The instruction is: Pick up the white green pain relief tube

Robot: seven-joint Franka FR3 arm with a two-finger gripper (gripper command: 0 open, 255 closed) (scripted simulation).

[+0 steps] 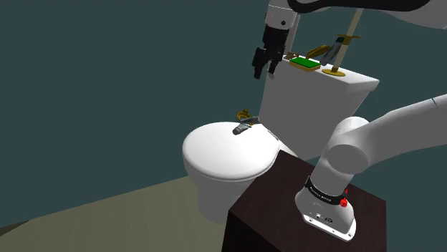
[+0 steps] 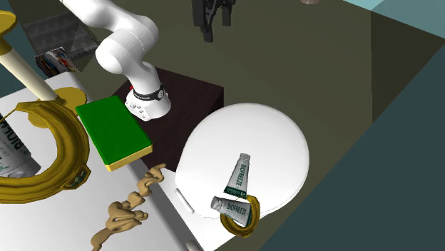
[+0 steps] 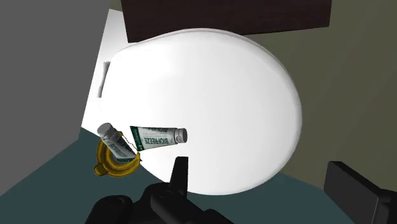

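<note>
My gripper (image 1: 265, 71) hung high over the toilet, about level with the tank (image 1: 315, 100). Its fingers were spread wide with nothing between them.

The pain relief tube (image 1: 241, 129) lay flat on the closed toilet lid (image 1: 215, 154), at about 1 o'clock from the lid's middle in the shoulder view. In the second exterior view it lay just toward 6 o'clock of the lid's centre. A second tube (image 2: 232, 207) with the same print sat in a gold ring (image 2: 239, 222) at the lid's 6 o'clock rim. It was just beside the first tube's flat end, and I could not tell whether they touched.

To approach well, I judged I should descend straight over the free tube's middle. My wrist needed turning so the fingers straddled its width, not its length. I would bias toward the cap end, away from the ring, so as not to nudge the neighbour. The lid looked smooth and domed, so the tube might skate. I would go fully low before closing, and close gently.
</note>
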